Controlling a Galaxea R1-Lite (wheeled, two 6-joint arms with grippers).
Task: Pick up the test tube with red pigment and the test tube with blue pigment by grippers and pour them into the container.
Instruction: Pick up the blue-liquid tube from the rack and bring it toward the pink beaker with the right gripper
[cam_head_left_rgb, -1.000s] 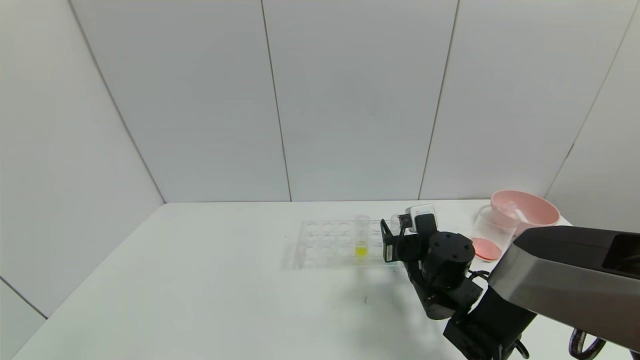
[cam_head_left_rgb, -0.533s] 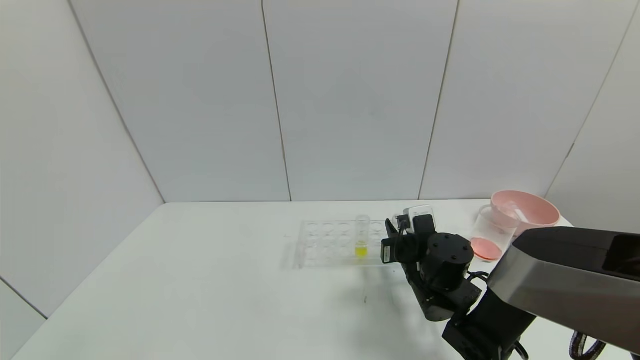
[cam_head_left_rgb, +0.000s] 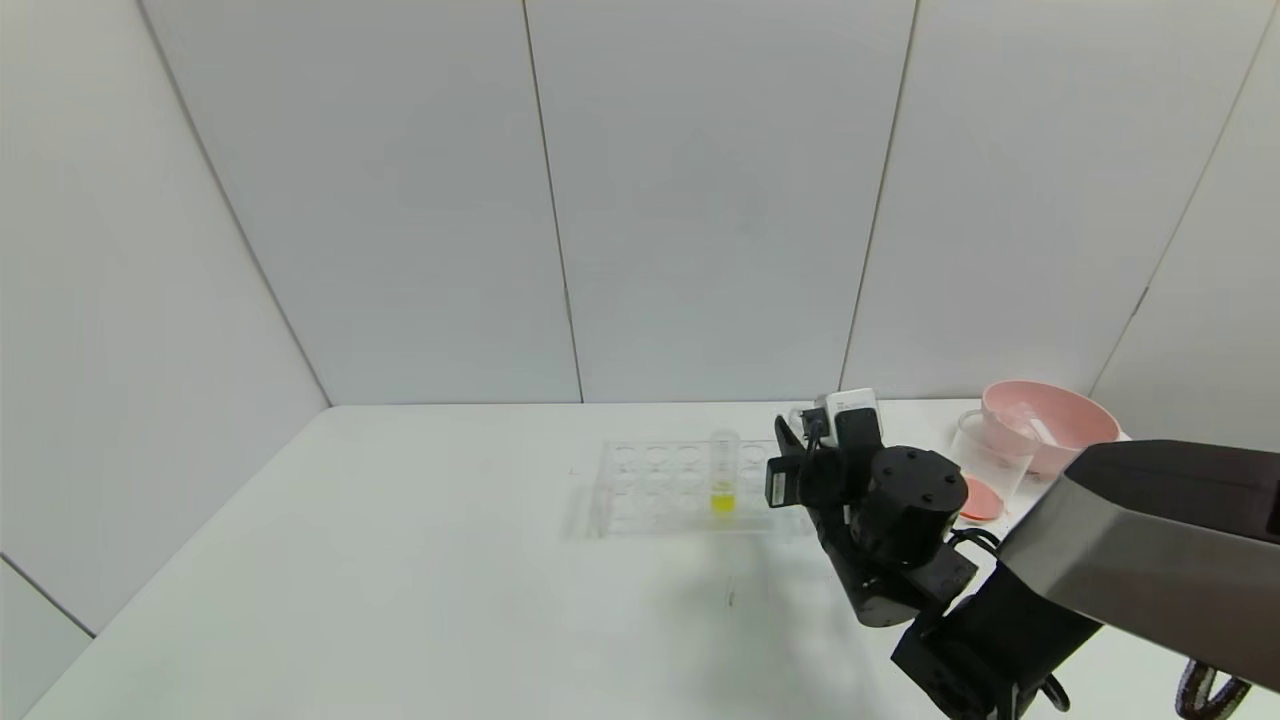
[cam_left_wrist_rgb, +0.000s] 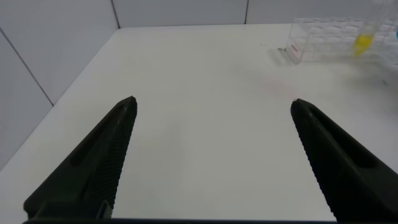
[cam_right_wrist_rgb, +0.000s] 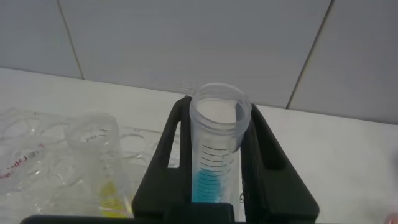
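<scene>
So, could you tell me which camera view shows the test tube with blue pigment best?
The right wrist view: the test tube with blue pigment stands upright between the right gripper fingers, open mouth and blue liquid plain. In the head view the gripper hides it; the left wrist view misses it.

Right arm reaches in from the lower right of the head view, elbow link low, wrist bent up and forward — right gripper (cam_head_left_rgb: 790, 470) sits at the right end of the rack, above the table. Its two black fingers (cam_right_wrist_rgb: 166, 146) point forward, about level, and are clamped on the test tube with blue pigment (cam_right_wrist_rgb: 214, 146), held vertical, open end up (seen in the right wrist view). Left gripper (cam_left_wrist_rgb: 211, 158) hangs over bare table — fingers spread wide, nothing between them.
</scene>
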